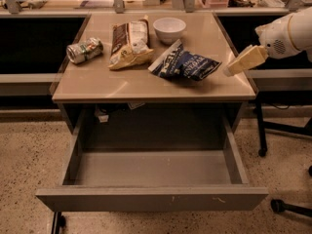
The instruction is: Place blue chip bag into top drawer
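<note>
The blue chip bag (183, 64) lies crumpled on the tan table top (122, 82), right of centre, its white strip toward the upper left. The top drawer (151, 196) is pulled wide open below the table and its grey inside is bare. My gripper (228, 72) comes in from the right at the end of the white arm, over the table's right edge. Its tip is a short way right of the bag and does not touch it.
A brown-and-cream bag (128, 44), a white bowl (169, 29) and a tipped can (85, 50) lie on the table's far half. Black chair legs and castors (280, 206) stand on the speckled floor at the right. Dark shelving flanks the table.
</note>
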Robot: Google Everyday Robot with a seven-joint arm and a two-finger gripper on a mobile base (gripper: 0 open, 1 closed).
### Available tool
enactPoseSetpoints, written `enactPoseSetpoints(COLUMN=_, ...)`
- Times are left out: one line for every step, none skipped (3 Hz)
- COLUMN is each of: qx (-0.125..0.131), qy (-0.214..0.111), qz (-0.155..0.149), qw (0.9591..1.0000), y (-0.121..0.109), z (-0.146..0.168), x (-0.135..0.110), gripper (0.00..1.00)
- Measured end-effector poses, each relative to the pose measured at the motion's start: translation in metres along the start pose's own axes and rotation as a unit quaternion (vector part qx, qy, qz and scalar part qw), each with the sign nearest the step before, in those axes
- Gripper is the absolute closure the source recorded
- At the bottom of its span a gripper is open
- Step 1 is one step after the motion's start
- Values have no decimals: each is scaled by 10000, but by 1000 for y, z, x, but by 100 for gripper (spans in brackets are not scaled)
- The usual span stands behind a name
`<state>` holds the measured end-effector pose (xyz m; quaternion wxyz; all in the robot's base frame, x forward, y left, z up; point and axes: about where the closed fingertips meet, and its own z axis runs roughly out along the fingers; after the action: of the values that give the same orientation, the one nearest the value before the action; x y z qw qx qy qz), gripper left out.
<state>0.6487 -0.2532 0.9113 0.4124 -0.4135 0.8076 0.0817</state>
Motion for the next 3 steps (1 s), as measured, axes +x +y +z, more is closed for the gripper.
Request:
enactPoseSetpoints(qx=-18, qy=-614, qz=62, qw=9981, y=-14, z=28, x=-33, gripper=0)
enactPoseSetpoints(qx=-221, qy=-1002, qz=161, qw=9946, y=-17, z=52, x=-53, gripper=0)
enactPoseSetpoints(qx=-670, qy=-1220, qz=431, qw=9893, y=-9, z=69, x=-60, gripper=0)
